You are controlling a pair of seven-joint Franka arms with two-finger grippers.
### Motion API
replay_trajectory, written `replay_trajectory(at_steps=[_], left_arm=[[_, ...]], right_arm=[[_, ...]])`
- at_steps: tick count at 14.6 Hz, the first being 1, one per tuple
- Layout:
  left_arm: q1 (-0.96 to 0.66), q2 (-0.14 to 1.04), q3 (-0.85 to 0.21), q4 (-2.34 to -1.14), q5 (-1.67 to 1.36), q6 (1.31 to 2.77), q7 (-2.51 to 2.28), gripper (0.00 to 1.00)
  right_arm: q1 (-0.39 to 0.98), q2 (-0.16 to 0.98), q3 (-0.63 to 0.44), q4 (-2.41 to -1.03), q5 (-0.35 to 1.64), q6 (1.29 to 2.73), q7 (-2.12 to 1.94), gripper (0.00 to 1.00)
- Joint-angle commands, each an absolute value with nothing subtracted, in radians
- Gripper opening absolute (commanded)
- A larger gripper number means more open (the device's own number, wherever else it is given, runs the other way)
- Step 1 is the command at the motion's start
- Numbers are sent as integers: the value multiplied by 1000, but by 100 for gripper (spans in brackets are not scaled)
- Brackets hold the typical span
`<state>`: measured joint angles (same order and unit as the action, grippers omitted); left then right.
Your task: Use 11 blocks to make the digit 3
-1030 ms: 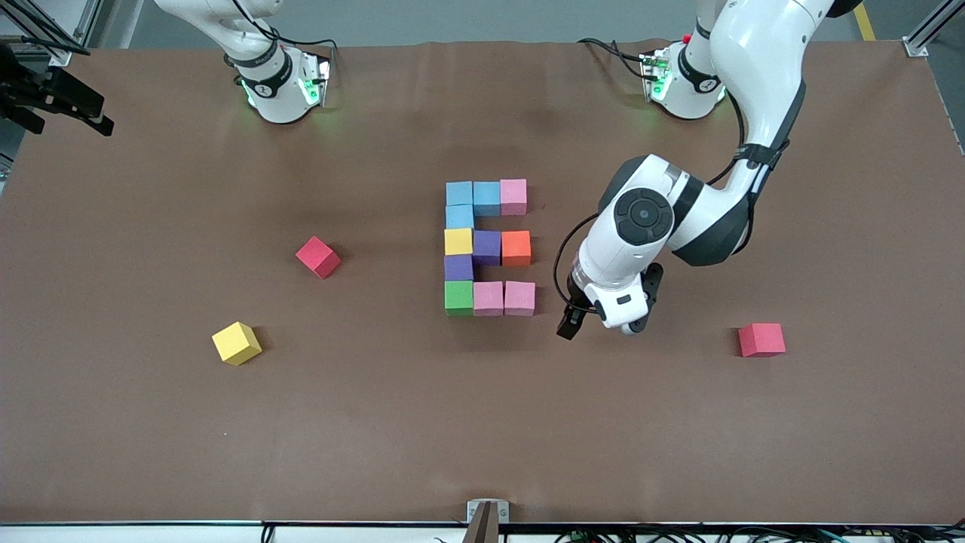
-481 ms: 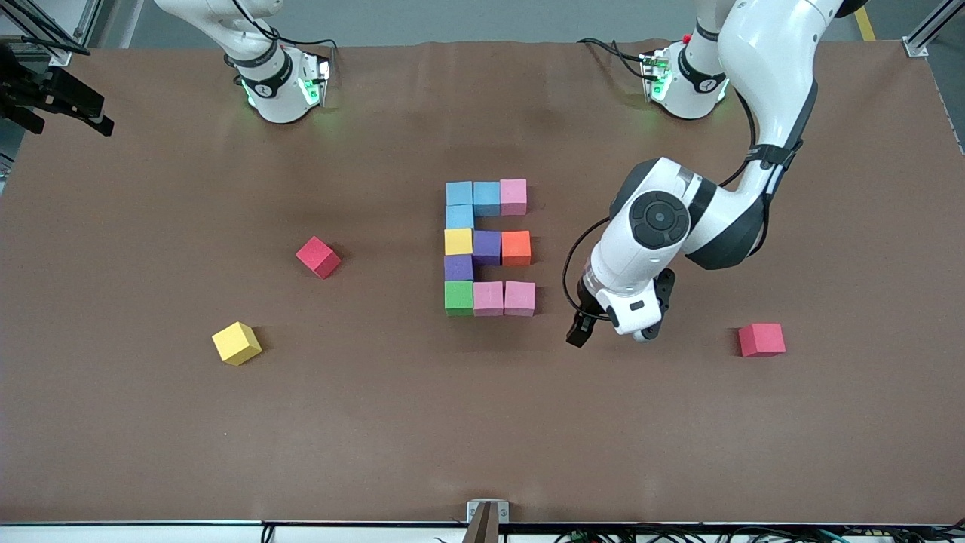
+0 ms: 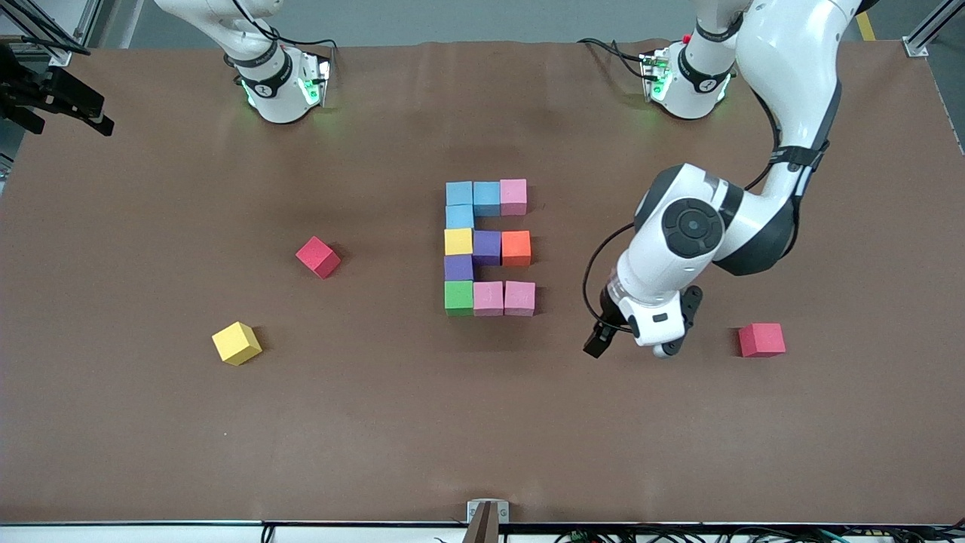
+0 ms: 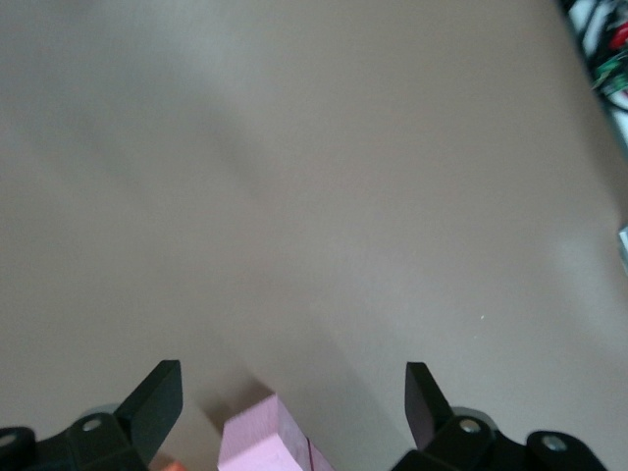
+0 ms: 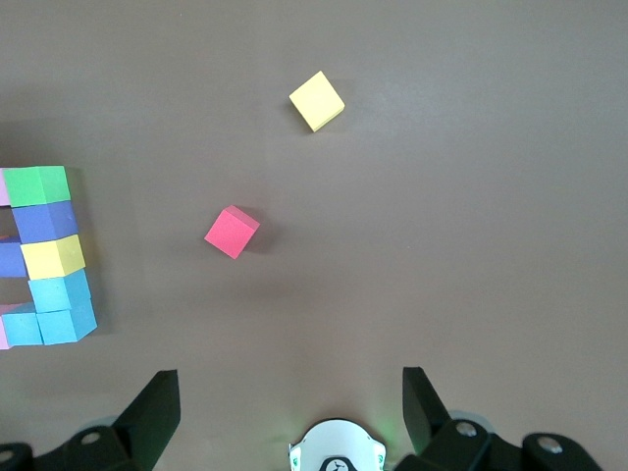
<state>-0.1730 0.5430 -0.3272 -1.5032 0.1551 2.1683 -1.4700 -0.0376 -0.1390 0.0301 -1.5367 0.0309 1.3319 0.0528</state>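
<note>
Several blocks lie packed together mid-table: three light blue (image 3: 458, 193), a pink one (image 3: 513, 196), a yellow block (image 3: 457, 241), purple (image 3: 486, 247), orange (image 3: 516, 248), a second purple (image 3: 457, 267), green (image 3: 458, 296) and two pink (image 3: 519, 297). My left gripper (image 3: 632, 345) hangs open and empty over bare table between that pink pair and a red cube. In the left wrist view the left gripper (image 4: 289, 392) has a pink block (image 4: 265, 442) at the picture's edge. My right gripper (image 5: 289, 392) is open, high over its own base, and at the left edge of the front view.
Red cube (image 3: 761, 339) lies toward the left arm's end. A second red cube (image 3: 317, 256) and a loose yellow cube (image 3: 236, 343) lie toward the right arm's end, also shown in the right wrist view as red cube (image 5: 232, 232) and yellow cube (image 5: 316, 100).
The left arm has swung away from the block figure toward the red cube at its own end, its gripper still open. The blocks and the right arm have not moved.
</note>
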Motion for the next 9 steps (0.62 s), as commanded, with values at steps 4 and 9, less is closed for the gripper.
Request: replay_trajectory(at_steps=[4,9], left_arm=[[-66,434,-325,-1502,186,2020,-1101,100],[66,283,-328,-1503,180,1832,-743,100]], right_arm=[[-48,-164,32,-1560,-3,1348,-41,100],[-55,-153,31,-1560,-20,1354,-41,100]])
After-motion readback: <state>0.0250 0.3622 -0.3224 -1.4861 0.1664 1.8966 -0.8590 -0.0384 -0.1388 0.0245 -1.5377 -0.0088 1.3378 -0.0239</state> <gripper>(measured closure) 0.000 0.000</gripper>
